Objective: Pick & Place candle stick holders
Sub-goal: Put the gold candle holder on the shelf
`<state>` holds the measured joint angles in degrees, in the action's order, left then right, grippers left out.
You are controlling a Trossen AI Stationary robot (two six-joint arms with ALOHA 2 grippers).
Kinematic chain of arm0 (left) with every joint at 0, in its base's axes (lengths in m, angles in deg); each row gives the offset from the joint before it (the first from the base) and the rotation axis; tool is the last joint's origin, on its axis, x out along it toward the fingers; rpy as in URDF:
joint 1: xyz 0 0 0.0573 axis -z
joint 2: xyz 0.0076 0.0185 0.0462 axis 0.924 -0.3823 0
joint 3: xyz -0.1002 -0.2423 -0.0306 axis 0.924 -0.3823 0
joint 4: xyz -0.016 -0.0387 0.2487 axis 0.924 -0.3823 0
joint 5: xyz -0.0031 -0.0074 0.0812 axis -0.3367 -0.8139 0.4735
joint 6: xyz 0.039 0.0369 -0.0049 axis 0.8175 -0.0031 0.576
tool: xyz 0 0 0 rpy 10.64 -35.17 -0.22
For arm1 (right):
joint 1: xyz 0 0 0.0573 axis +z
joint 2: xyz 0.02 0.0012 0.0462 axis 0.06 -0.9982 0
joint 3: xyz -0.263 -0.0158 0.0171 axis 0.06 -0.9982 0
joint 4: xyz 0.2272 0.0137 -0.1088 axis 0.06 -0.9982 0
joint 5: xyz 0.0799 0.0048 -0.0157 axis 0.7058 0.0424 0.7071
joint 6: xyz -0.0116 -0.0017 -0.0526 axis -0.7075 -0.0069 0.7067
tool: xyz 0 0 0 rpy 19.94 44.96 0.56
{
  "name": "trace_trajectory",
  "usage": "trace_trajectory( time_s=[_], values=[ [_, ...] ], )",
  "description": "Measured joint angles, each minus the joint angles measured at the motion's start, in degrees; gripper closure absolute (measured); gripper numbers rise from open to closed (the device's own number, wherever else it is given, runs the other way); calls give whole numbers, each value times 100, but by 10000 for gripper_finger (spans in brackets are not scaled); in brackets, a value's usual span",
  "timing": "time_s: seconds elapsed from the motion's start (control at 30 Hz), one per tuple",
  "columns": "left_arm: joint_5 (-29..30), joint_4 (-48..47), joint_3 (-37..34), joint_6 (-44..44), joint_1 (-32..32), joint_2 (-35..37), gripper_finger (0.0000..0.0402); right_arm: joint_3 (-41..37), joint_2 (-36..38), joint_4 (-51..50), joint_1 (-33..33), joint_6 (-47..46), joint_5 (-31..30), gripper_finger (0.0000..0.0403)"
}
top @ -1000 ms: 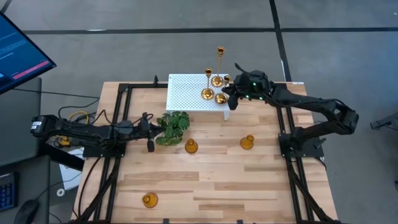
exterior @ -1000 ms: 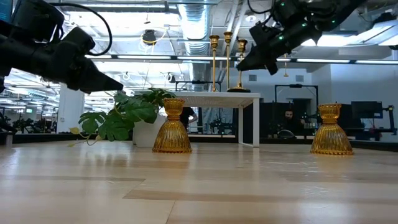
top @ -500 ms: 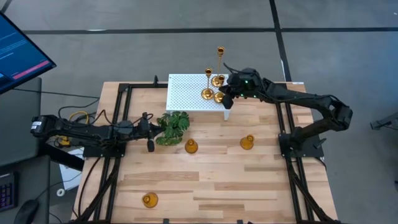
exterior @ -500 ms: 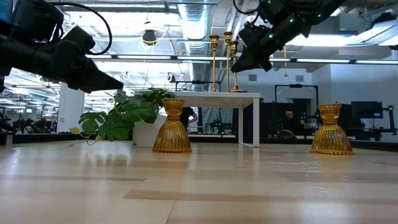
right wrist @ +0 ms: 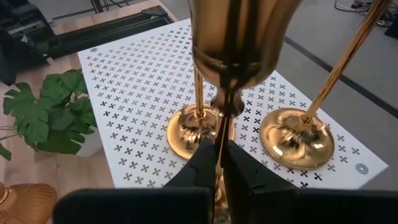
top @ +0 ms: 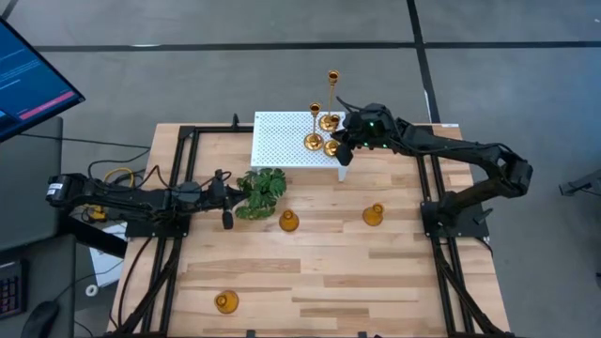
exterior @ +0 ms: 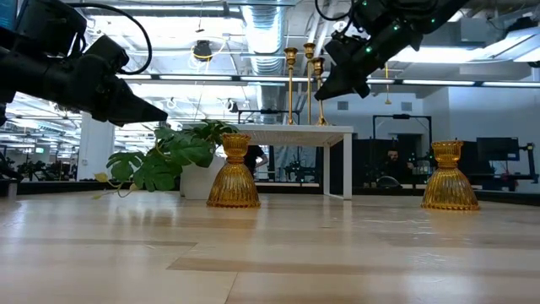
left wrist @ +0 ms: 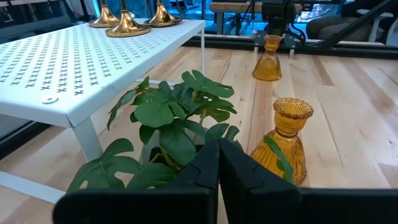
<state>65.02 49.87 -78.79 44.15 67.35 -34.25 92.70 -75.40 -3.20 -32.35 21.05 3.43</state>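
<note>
Three tall gold candle stick holders stand close together on the right end of the white perforated platform (top: 286,141). Two rest on their round bases (right wrist: 198,130) (right wrist: 298,138). My right gripper (right wrist: 219,163) is over the platform's right end (top: 344,141) and is shut on the third tall holder (exterior: 319,89). Three short amber holders stand on the table on their wide bottoms (top: 288,221) (top: 374,215) (top: 225,301). My left gripper (top: 225,218) is shut and empty, beside the green plant (top: 261,191). My right gripper pinches the tall holder's thin stem (right wrist: 220,127) between its two fingers, below the cup (right wrist: 235,37). The fingers come slanting down from the table's right and lie across the stem. The holder stays about upright, its base (exterior: 323,122) level with the platform's top.
The potted plant (left wrist: 180,118) stands between my left gripper and the nearest short holder (left wrist: 287,140). A black frame (top: 178,141) runs around the table. A monitor (top: 28,80) is at the far left.
My right gripper has gone a little toward the table's left, over the platform's right end, with the tall holder, whose cup has moved closer to the other two tall holders. It has kept still for the last half second.
</note>
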Motion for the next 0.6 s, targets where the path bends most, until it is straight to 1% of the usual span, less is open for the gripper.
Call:
trace_trajectory(
  time_s=[0.23, 0.47, 0.6],
  values=[
    [2, 0, 0, 0, -1, 0, 396, 4, 3, -79, 0, 0, 0, 395],
    [0, 0, 0, 0, 0, 0, 396, -9, -12, -212, 0, -16, 2, 344],
    [0, 0, 0, 0, -1, 0, 396, -9, -5, -354, -2, -13, 2, 324]
  ],
)
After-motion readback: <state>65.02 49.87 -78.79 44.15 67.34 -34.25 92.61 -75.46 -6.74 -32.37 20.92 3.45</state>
